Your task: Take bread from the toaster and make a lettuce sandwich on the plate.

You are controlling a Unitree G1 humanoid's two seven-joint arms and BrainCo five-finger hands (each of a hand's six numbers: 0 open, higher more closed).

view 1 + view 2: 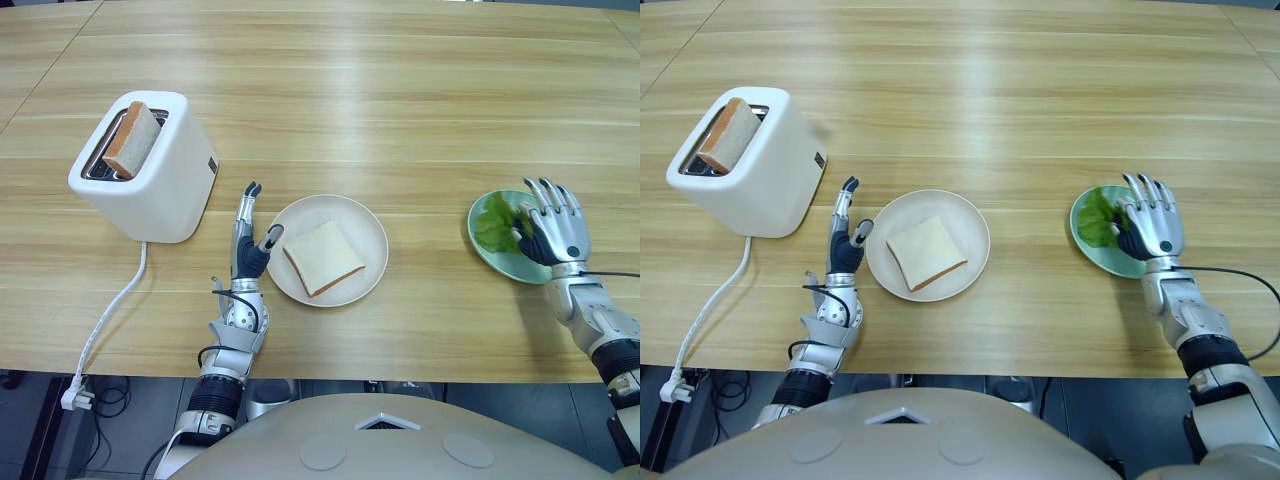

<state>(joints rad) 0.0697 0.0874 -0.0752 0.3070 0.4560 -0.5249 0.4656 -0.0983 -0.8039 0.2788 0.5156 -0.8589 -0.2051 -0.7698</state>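
Observation:
A white toaster point(150, 175) stands at the left with one bread slice point(132, 138) sticking up from its slot. Near the table's middle front, a beige plate point(365, 228) carries one slice of white bread point(322, 258) lying flat. My left hand point(248, 238) is upright just left of that plate, fingers extended and holding nothing. At the right, a small green plate point(503, 262) holds a lettuce leaf point(495, 222). My right hand point(555, 228) hovers over the green plate's right side, fingers spread, its thumb close to the lettuce.
The toaster's white cable point(110, 315) runs to the front table edge, where its plug point(74, 400) hangs off. Bare wooden table point(400, 110) stretches behind the plates and between them.

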